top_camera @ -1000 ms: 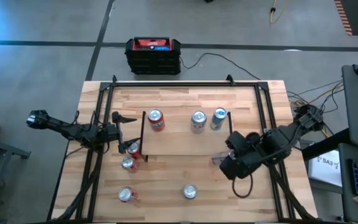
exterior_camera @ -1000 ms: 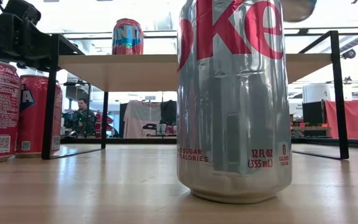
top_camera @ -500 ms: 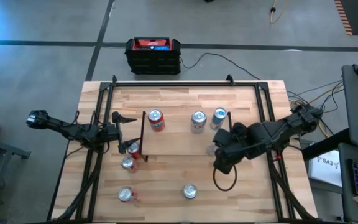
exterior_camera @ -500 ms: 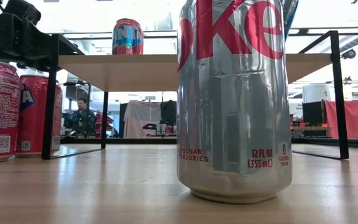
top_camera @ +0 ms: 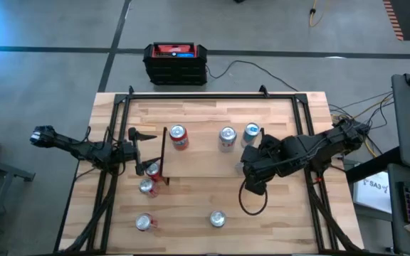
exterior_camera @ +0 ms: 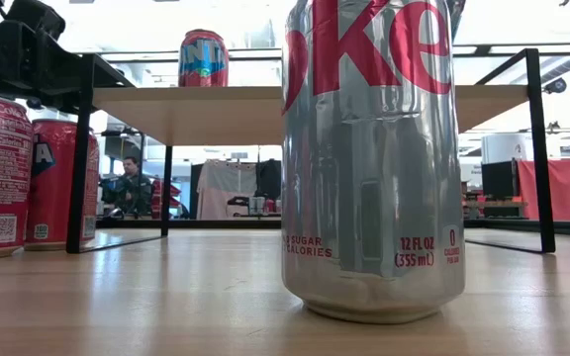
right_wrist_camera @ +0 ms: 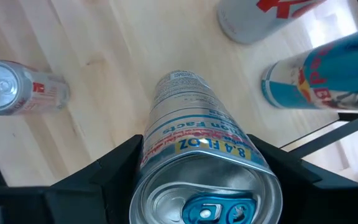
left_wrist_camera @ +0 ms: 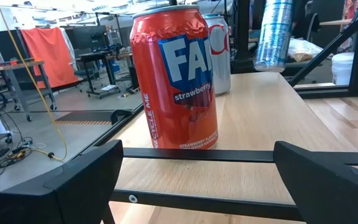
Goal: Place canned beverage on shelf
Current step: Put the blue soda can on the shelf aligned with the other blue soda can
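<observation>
A slim can [right_wrist_camera: 194, 124] was held clamped in the right gripper [top_camera: 251, 173] above the shelf [top_camera: 205, 163]; the can should be lowered upright, clear of neighbouring cans. The left gripper [top_camera: 137, 151] was parked open.

Both arms were matte black, built of slim tubular links with bulkier rounded joint housings. The left end effector [top_camera: 148, 152] carried two flat, angular black fingers [left_wrist_camera: 86, 180]; one small screw head sat on the black crossbar between them. The right end effector [top_camera: 246, 168] was blocky, with a black cable looped beneath it.
</observation>
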{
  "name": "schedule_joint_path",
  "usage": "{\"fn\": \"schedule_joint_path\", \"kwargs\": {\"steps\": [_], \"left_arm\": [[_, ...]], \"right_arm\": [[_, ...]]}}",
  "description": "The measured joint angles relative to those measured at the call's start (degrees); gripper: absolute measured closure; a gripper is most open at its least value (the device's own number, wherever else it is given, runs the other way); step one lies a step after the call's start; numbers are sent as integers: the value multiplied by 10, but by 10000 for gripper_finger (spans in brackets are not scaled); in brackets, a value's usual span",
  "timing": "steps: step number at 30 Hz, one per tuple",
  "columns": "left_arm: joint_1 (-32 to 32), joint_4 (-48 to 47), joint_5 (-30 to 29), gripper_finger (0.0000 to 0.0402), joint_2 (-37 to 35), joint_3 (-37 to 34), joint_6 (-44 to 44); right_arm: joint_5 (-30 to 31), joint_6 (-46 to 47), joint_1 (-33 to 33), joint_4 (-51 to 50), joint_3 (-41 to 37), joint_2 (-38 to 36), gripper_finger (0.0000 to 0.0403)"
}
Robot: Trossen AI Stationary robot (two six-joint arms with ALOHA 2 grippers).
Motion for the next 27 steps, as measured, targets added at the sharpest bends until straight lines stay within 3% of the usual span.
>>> {"fn": "schedule_joint_path", "kwargs": {"steps": [10,19,27], "left_arm": [[0,0,0,2,0,0,0],[0,0,0,2,0,0,0],[0,0,0,2,0,0,0]], "right_arm": [[4,-23,-27,0,0,4,154],[3,-30,-35,1,0,24,114],[1,-8,-38,0,0,26,101]]}}
